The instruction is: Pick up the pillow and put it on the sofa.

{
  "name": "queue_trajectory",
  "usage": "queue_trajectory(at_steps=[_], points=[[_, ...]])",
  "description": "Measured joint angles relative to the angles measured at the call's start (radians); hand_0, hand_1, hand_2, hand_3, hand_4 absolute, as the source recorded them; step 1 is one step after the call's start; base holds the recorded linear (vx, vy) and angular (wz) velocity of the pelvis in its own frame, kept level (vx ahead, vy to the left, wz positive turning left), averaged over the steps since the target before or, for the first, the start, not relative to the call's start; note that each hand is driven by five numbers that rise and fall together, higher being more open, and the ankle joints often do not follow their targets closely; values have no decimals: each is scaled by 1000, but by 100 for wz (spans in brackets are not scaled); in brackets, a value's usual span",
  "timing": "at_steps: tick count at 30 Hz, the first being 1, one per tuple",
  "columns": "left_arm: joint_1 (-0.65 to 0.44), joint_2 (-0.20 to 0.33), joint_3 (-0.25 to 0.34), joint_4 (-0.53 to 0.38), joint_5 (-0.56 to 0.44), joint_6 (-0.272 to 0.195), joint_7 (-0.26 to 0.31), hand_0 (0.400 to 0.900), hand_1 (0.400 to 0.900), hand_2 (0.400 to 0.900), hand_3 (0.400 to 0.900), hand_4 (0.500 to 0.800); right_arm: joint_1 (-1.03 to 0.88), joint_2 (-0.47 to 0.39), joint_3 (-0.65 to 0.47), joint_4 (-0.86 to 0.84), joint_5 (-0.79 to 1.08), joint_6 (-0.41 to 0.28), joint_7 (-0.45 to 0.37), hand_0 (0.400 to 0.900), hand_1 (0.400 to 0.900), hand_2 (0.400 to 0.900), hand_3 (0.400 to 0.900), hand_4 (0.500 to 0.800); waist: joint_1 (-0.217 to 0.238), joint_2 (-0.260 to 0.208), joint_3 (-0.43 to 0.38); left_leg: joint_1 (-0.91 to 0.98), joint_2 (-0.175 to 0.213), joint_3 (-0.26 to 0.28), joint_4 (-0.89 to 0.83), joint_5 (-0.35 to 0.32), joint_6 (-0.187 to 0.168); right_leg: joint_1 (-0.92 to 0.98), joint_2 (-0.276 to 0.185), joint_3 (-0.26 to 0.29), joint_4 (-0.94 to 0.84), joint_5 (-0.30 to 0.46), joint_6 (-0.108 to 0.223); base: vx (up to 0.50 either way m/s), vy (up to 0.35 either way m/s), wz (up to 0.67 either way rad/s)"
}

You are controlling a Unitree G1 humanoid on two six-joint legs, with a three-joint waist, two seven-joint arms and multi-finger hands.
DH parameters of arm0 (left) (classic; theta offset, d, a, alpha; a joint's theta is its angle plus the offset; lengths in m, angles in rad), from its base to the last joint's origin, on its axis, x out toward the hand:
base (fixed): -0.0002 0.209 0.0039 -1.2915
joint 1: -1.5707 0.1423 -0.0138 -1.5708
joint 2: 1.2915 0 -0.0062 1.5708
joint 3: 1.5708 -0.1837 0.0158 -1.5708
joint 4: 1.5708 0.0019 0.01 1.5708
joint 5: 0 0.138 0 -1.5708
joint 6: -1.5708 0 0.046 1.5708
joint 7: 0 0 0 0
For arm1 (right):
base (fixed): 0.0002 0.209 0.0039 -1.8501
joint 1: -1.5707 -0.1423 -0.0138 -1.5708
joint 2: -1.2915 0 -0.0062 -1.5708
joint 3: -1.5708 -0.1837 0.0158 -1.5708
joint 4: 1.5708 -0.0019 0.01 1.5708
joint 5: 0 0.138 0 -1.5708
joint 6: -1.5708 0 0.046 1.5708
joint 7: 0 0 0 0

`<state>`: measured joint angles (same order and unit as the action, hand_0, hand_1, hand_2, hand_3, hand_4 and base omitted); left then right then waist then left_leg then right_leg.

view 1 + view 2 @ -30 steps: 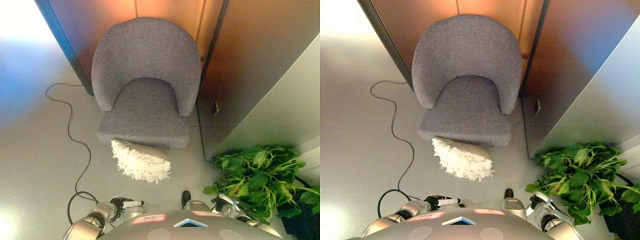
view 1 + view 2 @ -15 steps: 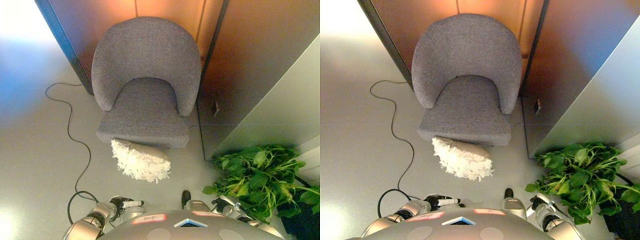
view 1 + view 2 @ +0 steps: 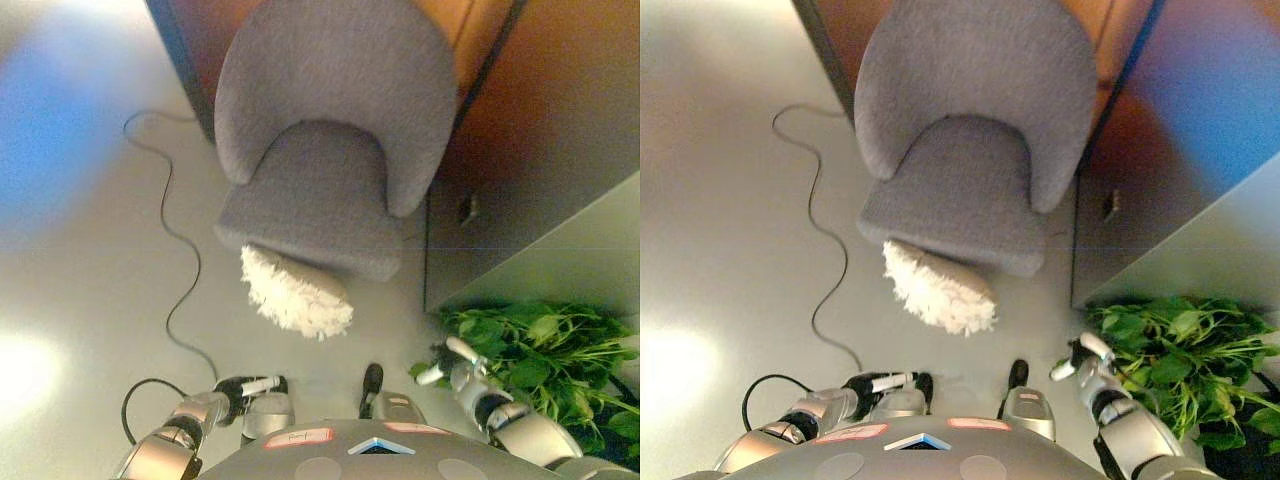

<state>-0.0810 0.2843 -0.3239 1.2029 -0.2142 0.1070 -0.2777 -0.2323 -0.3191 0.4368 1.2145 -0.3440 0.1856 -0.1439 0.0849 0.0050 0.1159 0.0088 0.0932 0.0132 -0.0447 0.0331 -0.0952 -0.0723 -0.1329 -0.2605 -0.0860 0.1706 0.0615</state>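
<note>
pillow: white shaggy fabric pillow [image 3: 296,295] on floor, touching front edge of grey upholstered tub-shaped sofa [image 3: 325,150]
hands: my left hand [image 3: 878,385] and right hand [image 3: 1080,357] both low, holding nothing, fingers look relaxed
risk: bushy green leafy plant [image 3: 1165,360] just beside right hand; reaching could snag leaves

leafy plant [image 3: 540,355] (lower right), grey floor [image 3: 80,280]

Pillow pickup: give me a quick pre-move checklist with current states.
1. Pillow in view, on the floor against the sofa's front edge: ok.
2. Sofa seat free to receive it: ok.
3. Left robot hand low at the view's bottom, holding nothing, apart from the pillow: ok.
4. Right robot hand low beside the plant, holding nothing: ok; whether it touches the leaves: cannot tell.
5. Floor between the hands and the pillow unobstructed: ok.
6. Pillow grasped: not ok, neither hand touches it.
</note>
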Motion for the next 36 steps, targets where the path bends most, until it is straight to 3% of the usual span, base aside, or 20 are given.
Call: queue_trajectory(at_steps=[7, 12, 19, 27, 36], points=[[-105, 16, -48, -97, -121, -82, -39, 900, 900, 900, 900, 800, -340, -110, 33, 0, 100, 56, -3, 900, 900, 900, 900, 800, 71, 93, 202, -222, 3, -78, 143, 11, -17, -140, -5, -77, 80, -6, -31, -167, -21, 29], [-134, 71, -79, -215, -187, -108, -60, 900, 900, 900, 900, 800, -507, -141, 49, -1, 176, 86, -1, 900, 900, 900, 900, 800, 126, 104, 327, -331, -15, -100, 237, 4, -22, -298, -59, -82, 321, -105, -50, -102, 19, 15], [-122, 99, -122, -352, -240, -111, -81, 900, 900, 900, 900, 800, -593, -152, 50, 1, 262, 109, 0, 900, 900, 900, 900, 800, 152, 134, 376, -478, -81, -113, 360, -21, 6, -460, -145, -54, 490, -151, -40, -64, 52, 0], [-89, 116, -140, -418, -342, -147, -80, 900, 900, 900, 900, 800, -616, -152, 47, 0, 378, 100, -2, 900, 900, 900, 900, 800, 166, 144, 385, -564, -100, -104, 416, -28, 21, -533, -158, -30, 508, -146, -33, -59, 79, -6], [-66, 122, -150, -457, -381, -177, -79, 900, 900, 900, 900, 800, -677, -154, 45, -1, 432, 92, -28, 900, 900, 900, 900, 800, 168, 151, 387, -616, -109, -86, 462, -52, 29, -586, -171, -8, 532, -143, -25, -10, 80, -3]])
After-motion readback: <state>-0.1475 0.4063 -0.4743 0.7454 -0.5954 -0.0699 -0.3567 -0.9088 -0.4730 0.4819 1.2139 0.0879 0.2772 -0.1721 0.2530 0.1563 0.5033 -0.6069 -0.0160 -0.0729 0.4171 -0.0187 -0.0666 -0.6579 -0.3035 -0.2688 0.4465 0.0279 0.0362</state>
